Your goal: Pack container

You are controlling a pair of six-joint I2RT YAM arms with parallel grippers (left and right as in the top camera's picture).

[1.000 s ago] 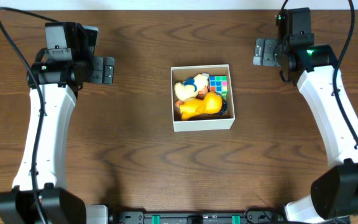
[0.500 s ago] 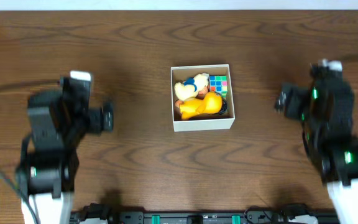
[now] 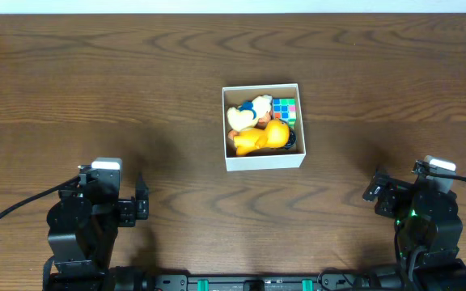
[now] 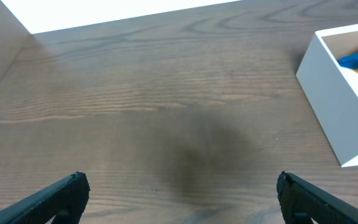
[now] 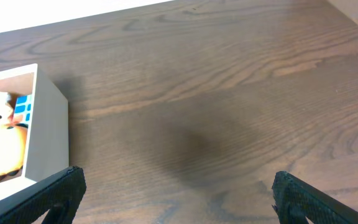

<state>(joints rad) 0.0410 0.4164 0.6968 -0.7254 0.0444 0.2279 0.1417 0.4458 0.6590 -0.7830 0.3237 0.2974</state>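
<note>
A dark wood-grain table [image 3: 136,81] fills the overhead view, with a pale strip along its far edge. The container [image 3: 264,161] is set near the middle of the table, a little to the right of centre and somewhat closer to the far edge than to the near one.

Three toys are seen inside it: a yellow toy [image 3: 264,137] along the near wall, a white toy [image 3: 247,111] at the far left corner, and a colour cube [image 3: 285,109] at the far right corner. They are packed close together and nothing hangs over the rim. No loose toy is seen on the table in any view, so the packing is judged to be done or nearly so. No lid is visible, and whether closing is wanted cannot be told.

The container is square, so no long axis can be given. Its walls run parallel to the table edges and its open top faces straight up.

The left gripper [image 3: 141,207] is held by the near left corner and the right gripper [image 3: 374,187] by the near right corner, both well apart from the container. In each wrist view the fingers are spread wide and nothing is held between them.
</note>
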